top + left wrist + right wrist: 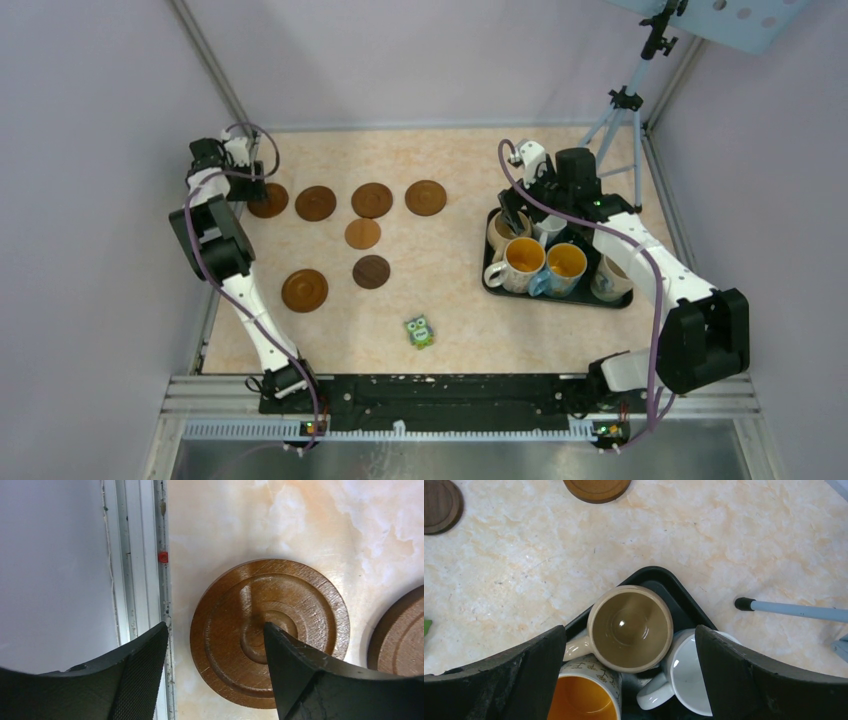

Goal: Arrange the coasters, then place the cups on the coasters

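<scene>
The coasters (372,200) lie flat on the worktop (450,320), well apart from the cups; we count seven from above, four in a row along the far side and three loosely scattered nearer us, so we judge the arranging unfinished. The leftmost coaster (280,595) sits just beside the aluminium rail (145,580) at the worktop's edge. The left end effector (215,628) hangs over it with its fingers spread and pinching nothing, one finger above the disc's centre and the other above the rail.

The cups (545,262) stand crowded on the black tray (654,574), none yet on a coaster. The right end effector (629,630) is spread wide above the beige cup (644,605), gripping nothing; that cup touches the white cup (694,665) and the orange-lined cup (581,700).

What worries us:
- If the left fingers descend as they stand, one could strike the rail; the disc is thin and flat, so a pinch may slip and shove it out of line.
- The beige cup, lifted from so tight a cluster, may drag or tip its neighbours; its handle lies against the orange-lined cup.
- The far row is closely spaced, so a handle may knock the next cup or nudge its coaster.
- The green owl figure (419,332) and the tripod leg (794,610) stand near enough to catch a careless sweep.
</scene>
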Controlling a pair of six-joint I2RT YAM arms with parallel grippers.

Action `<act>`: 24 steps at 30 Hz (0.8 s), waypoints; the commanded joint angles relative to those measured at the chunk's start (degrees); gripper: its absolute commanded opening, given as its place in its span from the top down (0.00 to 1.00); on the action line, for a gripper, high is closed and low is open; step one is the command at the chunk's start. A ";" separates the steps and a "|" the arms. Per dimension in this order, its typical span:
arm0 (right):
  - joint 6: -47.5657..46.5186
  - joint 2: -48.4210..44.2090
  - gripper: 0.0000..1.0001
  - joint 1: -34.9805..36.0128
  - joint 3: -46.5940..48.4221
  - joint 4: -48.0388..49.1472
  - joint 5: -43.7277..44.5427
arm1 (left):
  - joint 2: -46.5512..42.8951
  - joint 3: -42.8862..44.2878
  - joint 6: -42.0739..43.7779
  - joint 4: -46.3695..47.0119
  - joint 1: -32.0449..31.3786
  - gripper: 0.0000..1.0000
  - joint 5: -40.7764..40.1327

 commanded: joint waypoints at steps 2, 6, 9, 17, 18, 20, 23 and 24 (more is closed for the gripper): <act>-0.61 -0.97 0.01 -0.36 -0.06 1.29 -0.66 | -4.86 4.36 0.35 -0.83 0.22 0.21 4.49; -0.53 -1.64 0.01 -0.37 -0.19 1.41 -0.66 | -10.97 4.61 1.33 -3.88 0.22 0.15 9.12; -0.53 -1.93 0.01 -0.39 -0.31 1.59 -0.75 | -16.26 0.37 5.20 -7.76 0.14 0.12 16.03; -0.06 -1.85 0.01 -0.42 -0.50 1.90 -1.60 | -32.42 -23.07 11.34 -9.49 -4.55 0.13 24.01; -0.01 -1.66 0.01 -0.47 -0.47 1.86 -1.55 | -33.63 -24.92 11.23 -9.69 -5.21 0.14 24.36; -0.04 -1.04 0.01 -0.61 -0.61 1.92 -1.27 | -35.99 -27.95 11.33 -10.25 -6.46 0.14 25.92; 0.11 -0.29 0.01 -1.07 -0.74 2.19 -0.84 | -39.30 -33.20 12.89 -11.09 -8.36 0.13 27.90; 0.49 -0.03 0.01 -1.16 -0.85 2.56 -0.84 | -40.41 -35.38 13.60 -10.89 -9.14 0.13 27.78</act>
